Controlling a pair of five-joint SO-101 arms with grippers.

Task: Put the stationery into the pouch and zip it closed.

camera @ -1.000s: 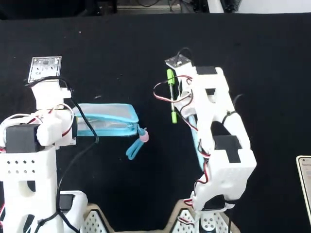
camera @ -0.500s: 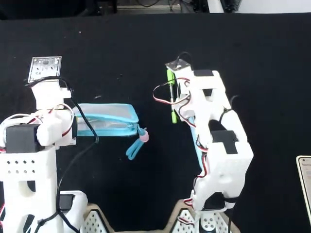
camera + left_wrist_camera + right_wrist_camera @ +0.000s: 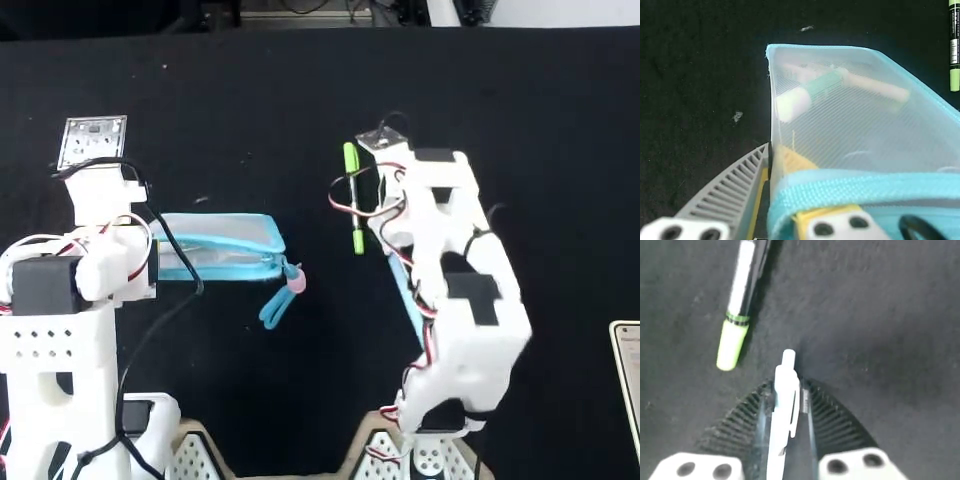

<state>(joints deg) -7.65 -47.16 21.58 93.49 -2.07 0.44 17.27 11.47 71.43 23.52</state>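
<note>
Plainly, the right gripper (image 3: pixel 786 387) is clamped on a white pen (image 3: pixel 784 410), whose tip pokes just past the fingertips. The left gripper (image 3: pixel 771 165) pinches one edge of the mesh pouch (image 3: pixel 855 130), which has stationery inside. A green marker (image 3: pixel 353 200) lies on the table (image 3: pixel 250 100) beside the right gripper. The thin pen could swivel in the grip and snag the pouch's mouth.

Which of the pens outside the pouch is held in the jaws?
The white pen, between the jaws of the right gripper; the green-capped marker lies free.
</note>
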